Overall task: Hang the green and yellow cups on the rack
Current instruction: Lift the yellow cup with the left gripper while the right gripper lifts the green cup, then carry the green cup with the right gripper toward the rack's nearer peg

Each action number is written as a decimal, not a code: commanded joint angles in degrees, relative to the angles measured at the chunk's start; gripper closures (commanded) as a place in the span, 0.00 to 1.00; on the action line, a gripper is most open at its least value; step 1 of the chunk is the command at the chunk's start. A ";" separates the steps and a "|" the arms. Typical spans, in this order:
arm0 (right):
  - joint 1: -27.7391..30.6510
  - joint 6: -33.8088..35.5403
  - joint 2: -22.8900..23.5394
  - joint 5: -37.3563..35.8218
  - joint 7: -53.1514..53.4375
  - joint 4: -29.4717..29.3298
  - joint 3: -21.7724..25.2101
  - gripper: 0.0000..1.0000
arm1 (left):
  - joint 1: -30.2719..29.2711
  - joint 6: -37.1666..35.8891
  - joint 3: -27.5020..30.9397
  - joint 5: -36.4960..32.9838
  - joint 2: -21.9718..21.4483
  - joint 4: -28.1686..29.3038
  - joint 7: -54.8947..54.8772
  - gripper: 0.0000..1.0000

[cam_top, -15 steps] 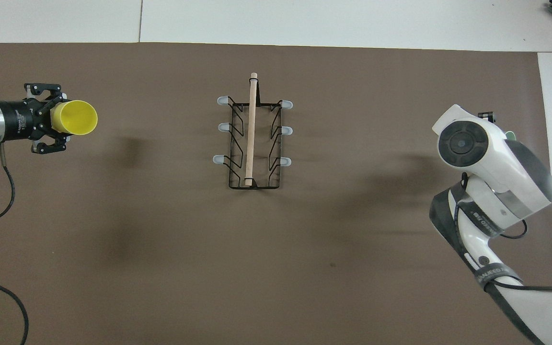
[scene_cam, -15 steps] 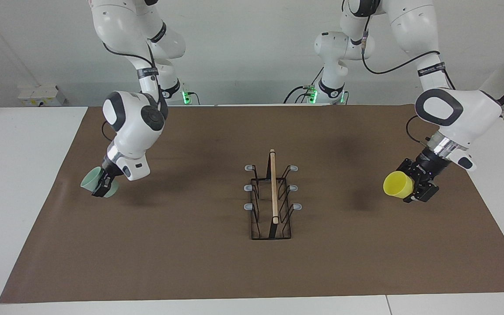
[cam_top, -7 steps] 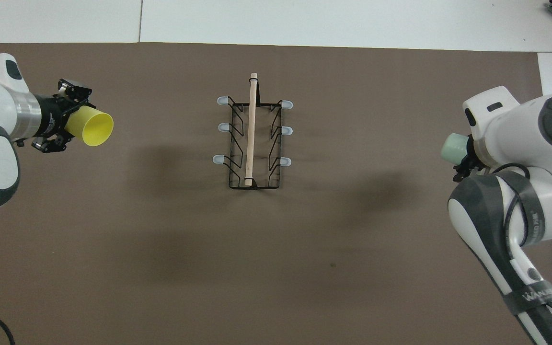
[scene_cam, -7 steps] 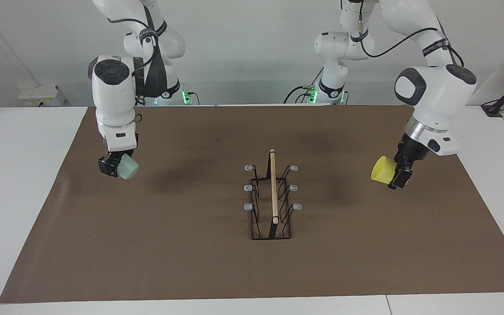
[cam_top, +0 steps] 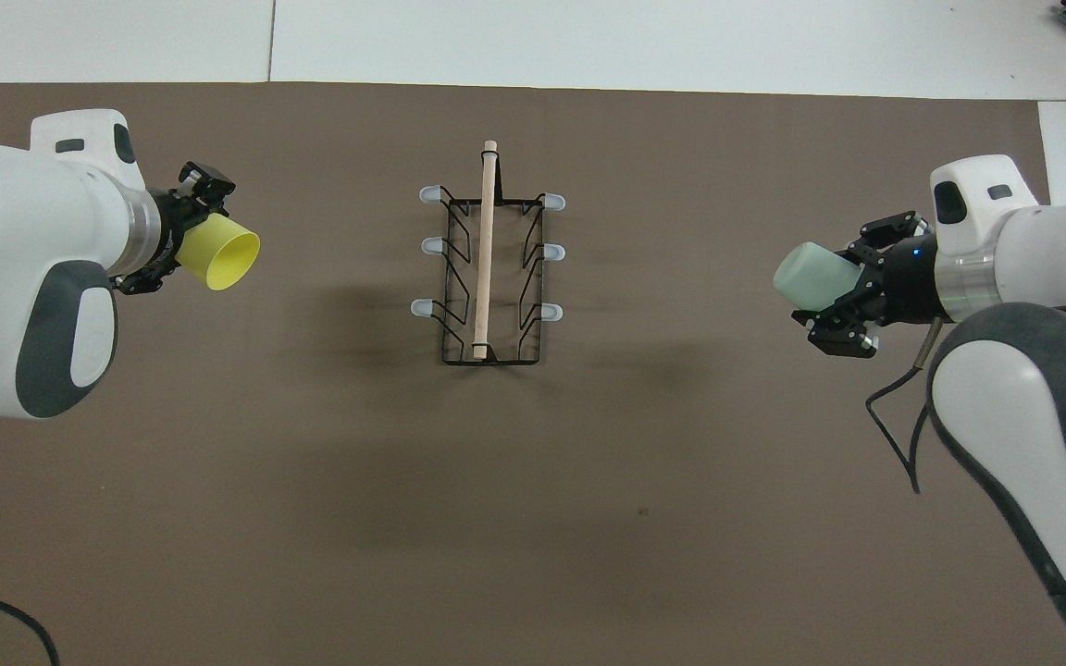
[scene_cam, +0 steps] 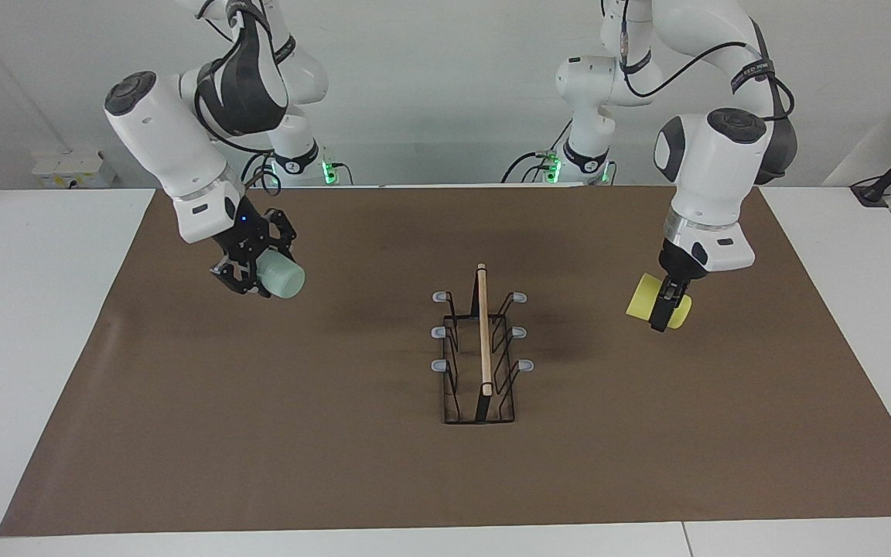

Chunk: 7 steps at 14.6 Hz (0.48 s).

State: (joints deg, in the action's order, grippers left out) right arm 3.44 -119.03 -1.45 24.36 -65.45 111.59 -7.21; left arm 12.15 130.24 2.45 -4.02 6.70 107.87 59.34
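Above the brown mat (scene_cam: pixel 337 464) that covers the surface, I hold both cups in the air, one at each end, with the rack (scene_cam: pixel 481 352) standing on the mat between them.

My left jaws (scene_cam: pixel 666 305) are closed on the yellow cup (scene_cam: pixel 643 298), which hangs over the mat toward the left arm's end of the surface. That cup lies on its side, its open mouth turned toward the rack (cam_top: pixel 489 268), as the overhead view shows (cam_top: pixel 218 257).

My right jaws (scene_cam: pixel 248 271) are clamped on the green cup (scene_cam: pixel 281 277) (cam_top: pixel 811 276), over the mat toward the right arm's end. It too lies on its side, its closed bottom facing the rack.

Both cups are well apart from the rack. All six grey-tipped prongs (scene_cam: pixel 441 296) are bare, and the wooden rod (scene_cam: pixel 483 329) runs along the top of the wire frame.
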 commanded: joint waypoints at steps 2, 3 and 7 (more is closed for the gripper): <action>2.97 -0.24 -1.37 15.33 -10.29 1.09 -0.09 1.00 | 0.24 1.07 0.18 -2.22 -1.34 1.73 0.78 1.00; 3.93 -0.15 -1.80 18.58 -13.53 1.44 -0.09 1.00 | 0.24 1.07 0.18 -2.23 -1.34 1.73 0.78 1.00; 6.14 -0.06 -4.79 33.70 -24.88 6.44 -0.09 1.00 | 0.24 1.07 -0.26 -4.16 -1.34 1.73 0.78 1.00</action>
State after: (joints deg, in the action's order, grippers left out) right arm 8.39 -119.01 -2.89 51.71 -85.92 113.91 -6.86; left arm 12.16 130.34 2.32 -6.41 6.70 107.89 59.34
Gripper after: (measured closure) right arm 0.300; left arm 0.348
